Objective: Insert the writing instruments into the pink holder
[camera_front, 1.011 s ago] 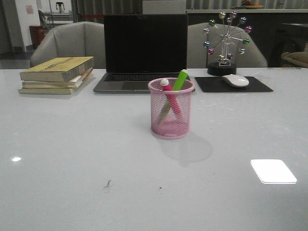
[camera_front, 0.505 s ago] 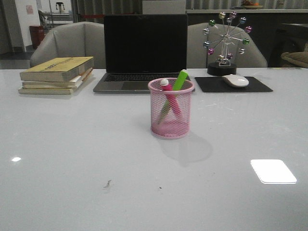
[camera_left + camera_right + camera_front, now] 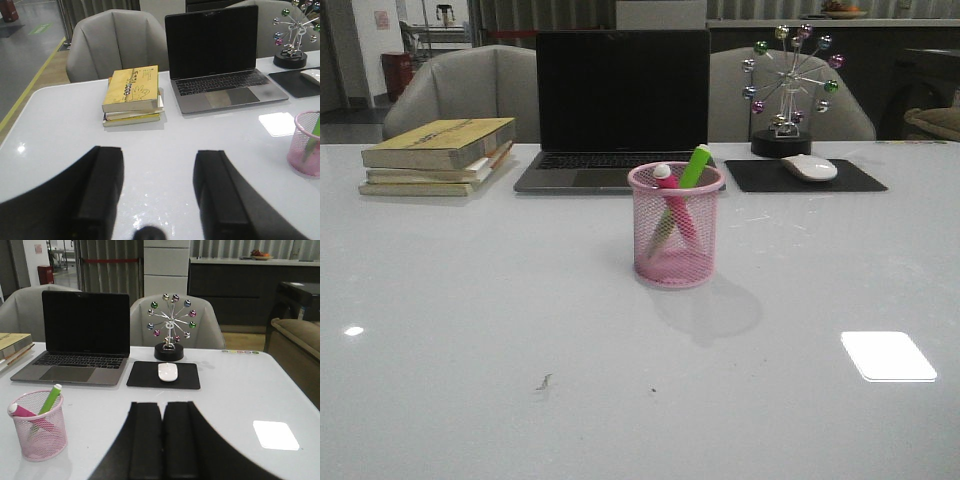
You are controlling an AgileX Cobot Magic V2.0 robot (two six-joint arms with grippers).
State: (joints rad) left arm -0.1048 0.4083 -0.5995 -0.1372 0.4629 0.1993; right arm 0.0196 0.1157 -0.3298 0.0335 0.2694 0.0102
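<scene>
The pink holder (image 3: 675,225) stands upright mid-table in front of the laptop. Inside it lean the magenta-pink marker (image 3: 670,195) with its pale cap up and the lime green marker (image 3: 694,167), both poking above the rim. The holder (image 3: 37,432) with both markers also shows in the right wrist view, and its edge (image 3: 306,145) in the left wrist view. Neither arm appears in the front view. My left gripper (image 3: 159,165) is open over bare table, far from the holder. My right gripper (image 3: 162,410) is shut with nothing in it.
Behind the holder a dark laptop (image 3: 620,105) sits open. A stack of books (image 3: 438,155) lies at the far left, a white mouse (image 3: 809,167) on a black pad (image 3: 805,177) and a ball ornament (image 3: 790,85) at the far right. Grey chairs stand beyond the table.
</scene>
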